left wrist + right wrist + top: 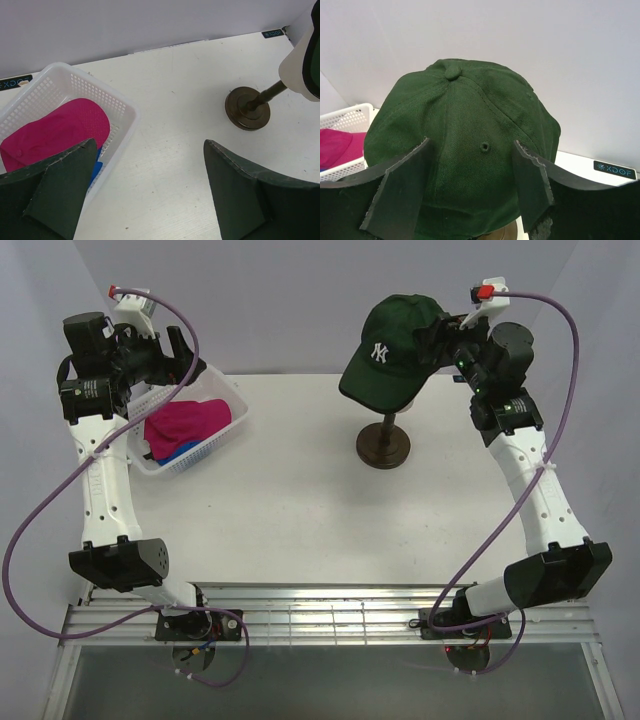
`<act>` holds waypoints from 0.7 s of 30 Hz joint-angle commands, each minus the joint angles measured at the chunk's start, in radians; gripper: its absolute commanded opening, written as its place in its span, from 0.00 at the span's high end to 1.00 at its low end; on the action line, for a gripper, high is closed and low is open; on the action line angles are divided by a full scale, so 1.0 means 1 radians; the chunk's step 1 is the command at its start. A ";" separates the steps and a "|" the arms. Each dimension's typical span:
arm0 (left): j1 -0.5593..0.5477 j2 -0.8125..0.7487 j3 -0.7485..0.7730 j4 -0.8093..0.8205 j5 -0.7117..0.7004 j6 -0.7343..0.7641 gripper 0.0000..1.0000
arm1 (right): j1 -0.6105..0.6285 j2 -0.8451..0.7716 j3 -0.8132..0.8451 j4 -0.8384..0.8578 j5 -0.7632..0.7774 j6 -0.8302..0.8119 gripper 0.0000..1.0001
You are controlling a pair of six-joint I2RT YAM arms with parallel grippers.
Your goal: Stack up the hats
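Plainly, the dark green fabric baseball cap with a white NY logo (392, 348) sits on the cream mannequin head (297, 70), atop a dark round stand (384, 445) on the white tabletop (300, 510). The right tool (472, 144) straddles the cap's rear crown with its fingers apart; whether they pinch the fabric, I cannot tell. The left tool (150, 145) hangs released and wide, grasping nothing, by the white plastic mesh basket (102, 90). Inside lies the plain magenta cap (188, 422), covering a bright blue cap (96, 170) — only a sliver shows. The head is cut off in the left wrist view — from above, the green cap hides it.
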 commanded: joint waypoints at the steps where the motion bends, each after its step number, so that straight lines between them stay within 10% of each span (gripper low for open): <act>1: 0.002 -0.052 -0.010 0.010 -0.010 0.015 0.02 | -0.003 -0.023 0.073 -0.090 0.019 -0.024 0.30; 14: 0.078 0.139 -0.137 0.026 -0.333 0.209 0.02 | 0.121 -0.117 0.158 -0.279 0.089 -0.363 0.18; 21: 0.092 0.415 0.024 0.069 -0.466 0.264 0.24 | 0.245 -0.180 0.062 -0.260 0.142 -0.418 0.18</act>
